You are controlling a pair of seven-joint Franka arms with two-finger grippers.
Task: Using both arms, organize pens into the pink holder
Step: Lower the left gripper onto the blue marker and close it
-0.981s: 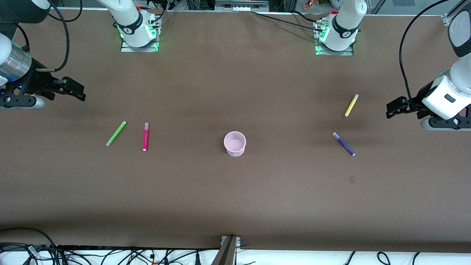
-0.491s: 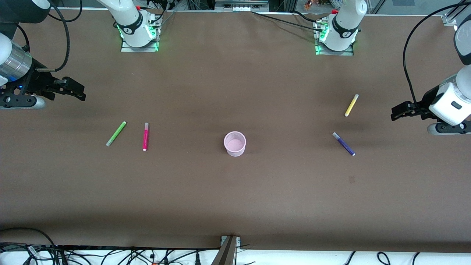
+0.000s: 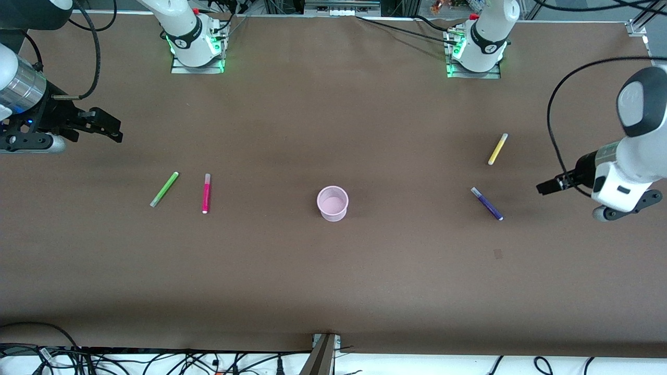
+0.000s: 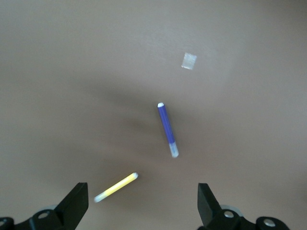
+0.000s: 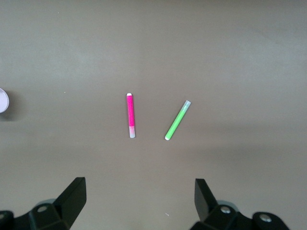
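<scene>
The pink holder (image 3: 332,203) stands upright at the table's middle, and its edge shows in the right wrist view (image 5: 3,100). The green pen (image 3: 164,188) (image 5: 178,120) and the magenta pen (image 3: 206,193) (image 5: 130,115) lie toward the right arm's end. The yellow pen (image 3: 497,149) (image 4: 115,187) and the purple pen (image 3: 487,203) (image 4: 167,129) lie toward the left arm's end. My left gripper (image 3: 544,188) (image 4: 142,203) is open and empty, in the air beside the purple pen. My right gripper (image 3: 109,131) (image 5: 140,199) is open and empty at the right arm's end.
The brown table (image 3: 333,271) carries a small pale mark (image 3: 497,253) nearer the front camera than the purple pen; it also shows in the left wrist view (image 4: 189,61). Cables (image 3: 156,362) run along the table's front edge.
My left arm has swung so its gripper moved from beside the yellow pen to beside the purple pen. The right arm has not moved. The pens and holder lie as before.
</scene>
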